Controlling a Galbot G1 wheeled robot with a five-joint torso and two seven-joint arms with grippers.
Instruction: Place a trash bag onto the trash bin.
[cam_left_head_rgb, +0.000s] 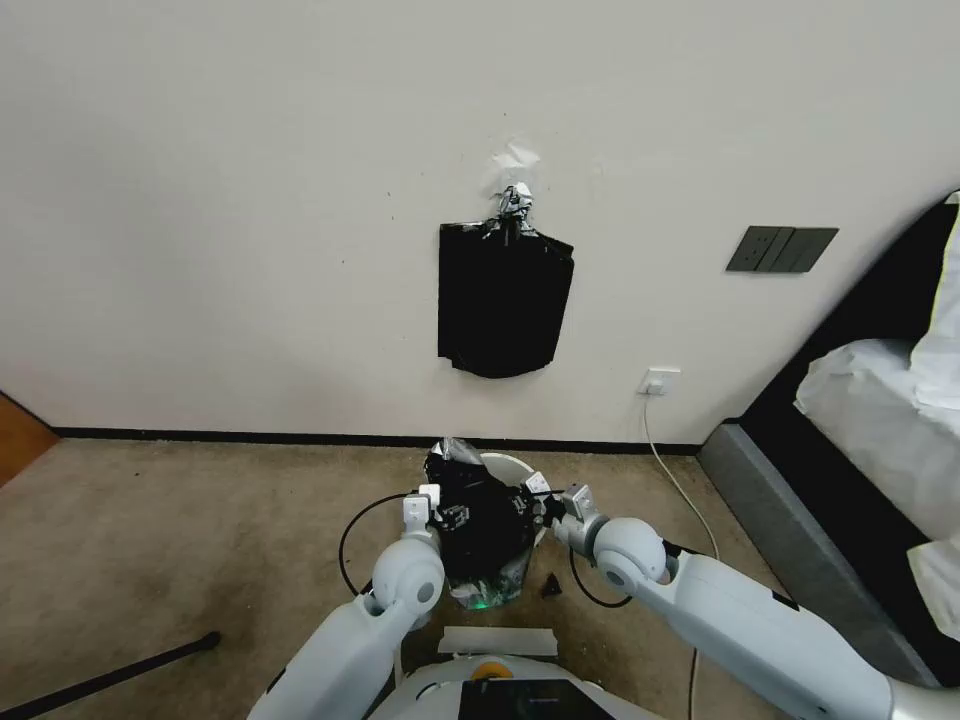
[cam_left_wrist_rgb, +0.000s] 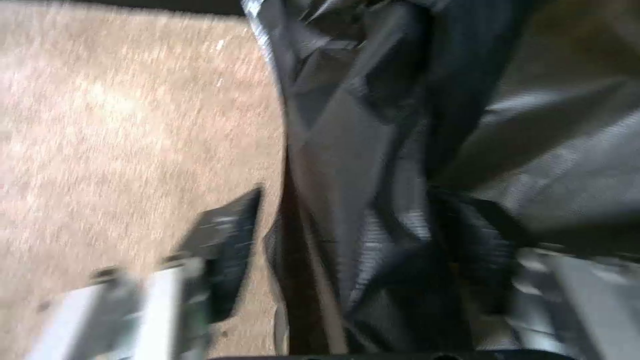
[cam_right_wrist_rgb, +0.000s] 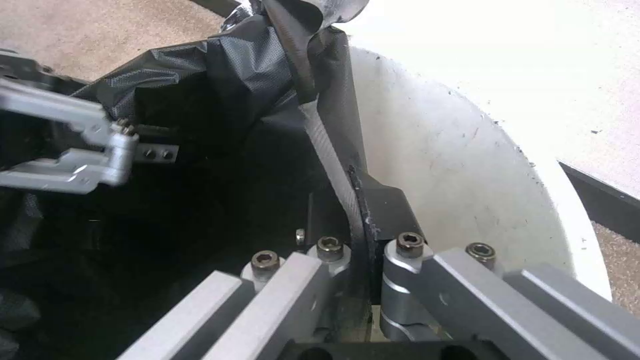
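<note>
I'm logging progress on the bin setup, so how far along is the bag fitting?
Done: the trash bag is off the wall bundle and opened at the trash bin. In hand: the right gripper pinches the bag's edge inside the bin wall; the left gripper is at the opposite side. Left: the bin's white inner wall lies bare, so the bag must be spread around the rim.

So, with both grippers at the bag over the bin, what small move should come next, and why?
Probably the right gripper, shut on the trash bag edge, should draw it outward over the trash bin rim. That side's white inner wall is bare, so the bag does not cover it yet. The left gripper is closing at the opposite side.
</note>
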